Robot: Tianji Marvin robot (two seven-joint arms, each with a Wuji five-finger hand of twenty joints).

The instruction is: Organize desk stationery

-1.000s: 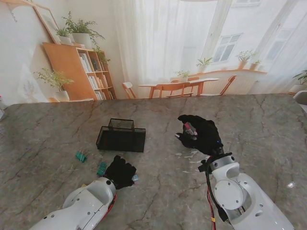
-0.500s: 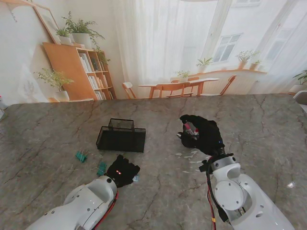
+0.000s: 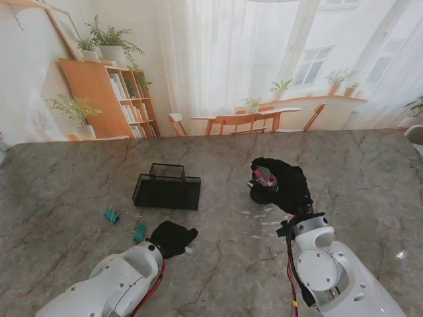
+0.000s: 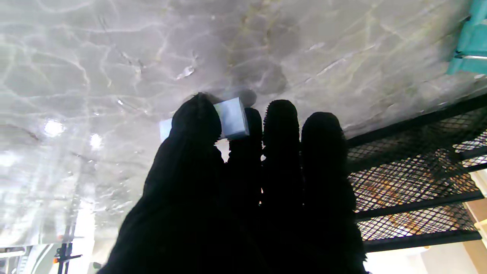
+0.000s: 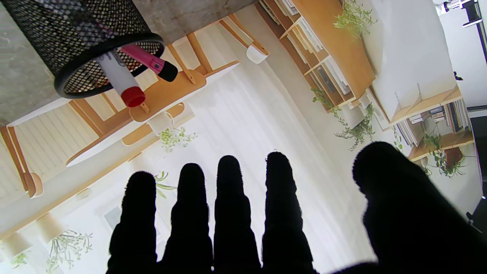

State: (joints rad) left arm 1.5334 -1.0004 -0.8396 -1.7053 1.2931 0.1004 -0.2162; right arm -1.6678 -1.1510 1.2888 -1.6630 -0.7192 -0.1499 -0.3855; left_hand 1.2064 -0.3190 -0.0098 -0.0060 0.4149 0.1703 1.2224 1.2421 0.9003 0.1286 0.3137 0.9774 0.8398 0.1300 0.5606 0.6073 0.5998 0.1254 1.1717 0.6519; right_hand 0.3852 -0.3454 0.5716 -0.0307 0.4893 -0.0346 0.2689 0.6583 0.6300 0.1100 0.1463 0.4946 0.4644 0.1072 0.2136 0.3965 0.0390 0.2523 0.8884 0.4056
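Near mesh tray (image 3: 166, 191), left hand (image 3: 173, 238) pinches eraser (image 4: 231, 118); right hand (image 3: 281, 185) spread, empty, beside pen cup (image 5: 81, 36).

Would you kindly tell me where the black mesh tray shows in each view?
Stand view: the mesh tray sits left of centre, farther from me than the left hand.
Left wrist view: the mesh tray lies just past the fingers.
Right wrist view: not in it.
Shared landmark: marble table top.
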